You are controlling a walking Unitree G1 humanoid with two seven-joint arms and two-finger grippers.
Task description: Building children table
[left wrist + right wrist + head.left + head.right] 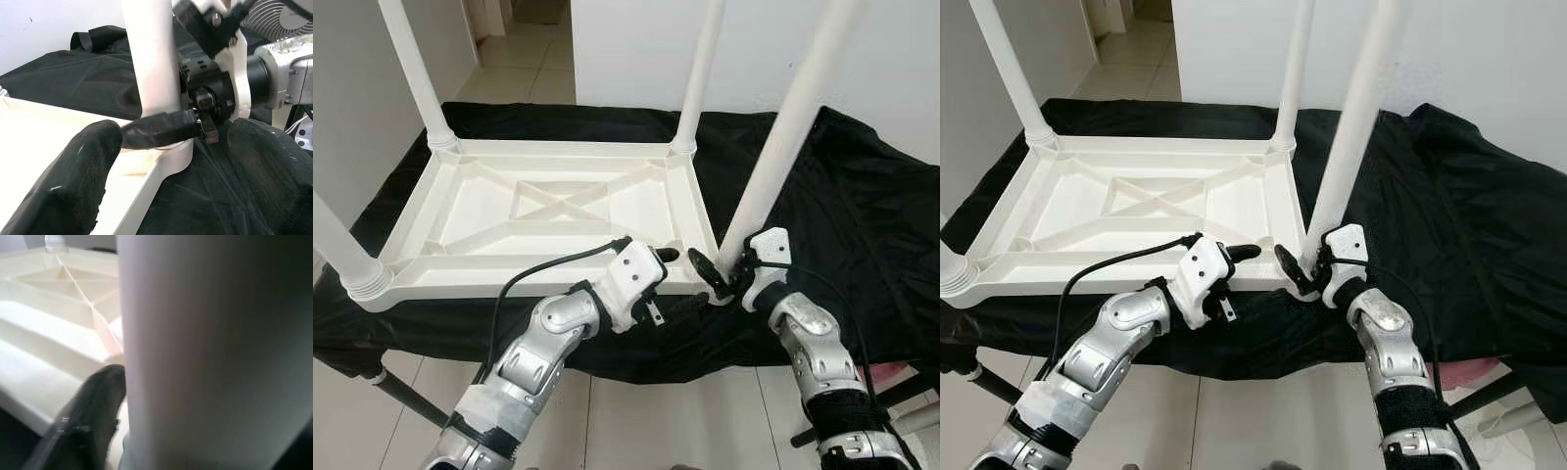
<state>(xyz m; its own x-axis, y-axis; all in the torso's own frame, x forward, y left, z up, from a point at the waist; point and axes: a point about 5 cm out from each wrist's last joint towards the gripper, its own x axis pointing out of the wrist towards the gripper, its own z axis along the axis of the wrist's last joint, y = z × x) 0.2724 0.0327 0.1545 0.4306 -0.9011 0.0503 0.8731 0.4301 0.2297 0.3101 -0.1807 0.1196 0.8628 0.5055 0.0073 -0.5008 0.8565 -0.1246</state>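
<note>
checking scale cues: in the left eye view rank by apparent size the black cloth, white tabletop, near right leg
1. black cloth
2. upturned white plastic tabletop
3. near right white leg, though closeness to the camera enlarges it

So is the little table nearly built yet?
Nearly. The white tabletop lies upside down on a black cloth, and three legs already stand in their corner sockets. In hand: the right pincer is shut on the fourth leg at the near corner, with the left pincer open beside it. Left: that leg looks tilted, so it probably needs seating, then flipping the table upright.
</note>
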